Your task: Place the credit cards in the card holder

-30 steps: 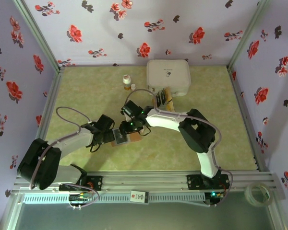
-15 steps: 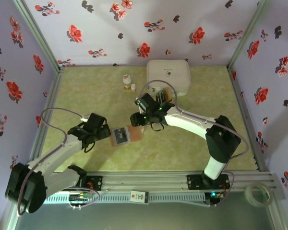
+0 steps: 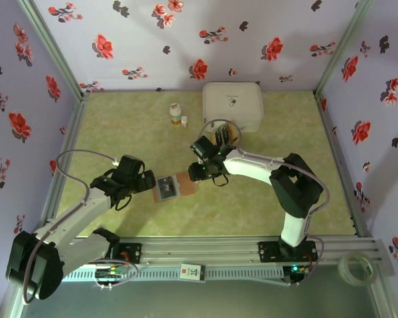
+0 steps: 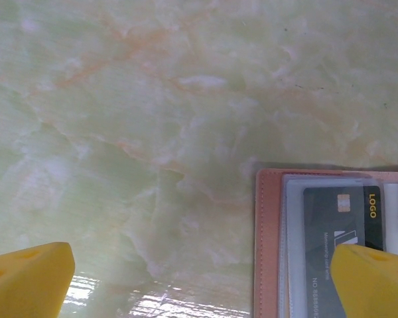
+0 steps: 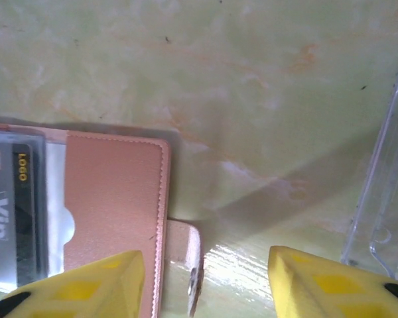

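The card holder [image 3: 182,185] lies open on the table, reddish-brown with a clear sleeve. A black credit card [image 3: 164,186] with pale marks sits in that sleeve. My left gripper [image 3: 148,182] hovers just left of the holder, open, with nothing between its yellow fingers [image 4: 28,279]. In the left wrist view, the holder [image 4: 268,252] and the black card [image 4: 341,242] are at lower right. My right gripper [image 3: 199,173] stands open at the holder's right edge. In the right wrist view, the holder's clasp tab [image 5: 184,255] lies between the fingers, untouched, with the black card [image 5: 6,199] at the far left.
A large white rounded box [image 3: 232,106] stands at the back. Two small bottles [image 3: 176,114] are left of it. A clear plastic stand [image 5: 383,192] is just right of my right gripper. Railings edge the table at the front, left and right.
Both grippers have drawn off the card holder, the left one upward and the right one to the right edge, uncovering the holder with the black card in it.
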{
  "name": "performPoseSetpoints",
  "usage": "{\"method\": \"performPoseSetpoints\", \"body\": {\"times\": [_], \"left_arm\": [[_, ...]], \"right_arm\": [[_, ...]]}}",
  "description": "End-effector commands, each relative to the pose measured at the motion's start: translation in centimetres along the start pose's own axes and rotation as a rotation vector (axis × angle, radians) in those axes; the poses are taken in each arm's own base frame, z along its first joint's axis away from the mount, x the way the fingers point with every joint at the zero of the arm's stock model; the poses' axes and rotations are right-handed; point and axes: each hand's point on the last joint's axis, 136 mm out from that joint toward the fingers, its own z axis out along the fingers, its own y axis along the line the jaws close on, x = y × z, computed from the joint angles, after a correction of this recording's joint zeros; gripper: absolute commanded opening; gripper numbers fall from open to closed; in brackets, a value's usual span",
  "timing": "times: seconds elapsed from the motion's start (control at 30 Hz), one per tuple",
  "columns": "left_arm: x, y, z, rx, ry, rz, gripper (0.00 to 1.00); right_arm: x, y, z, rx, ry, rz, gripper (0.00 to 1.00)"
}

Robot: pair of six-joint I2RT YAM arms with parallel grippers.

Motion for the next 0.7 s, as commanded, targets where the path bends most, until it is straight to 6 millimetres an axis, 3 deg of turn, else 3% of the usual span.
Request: {"method": "performPoseSetpoints", "body": {"times": [0.0,0.4,0.67], "left_arm": [[0.5,-0.3,0.8,0.023,0.024,0.021,1.00],[0.8,-2.8,2.0,0.134,0.047,0.009,1.00],[1.9,-5.2,2.7,0.238,0.069,0.024,1.00]], "right_arm": [[-0.9,0.8,0.3,-0.025,-0.019,0.016,0.47],[0.9,0.5,-0.2,-0.068,-0.017,0.052,0.08],[2.3,0.0,-0.8,-0.099,-0.048,0.107,0.03]]}}
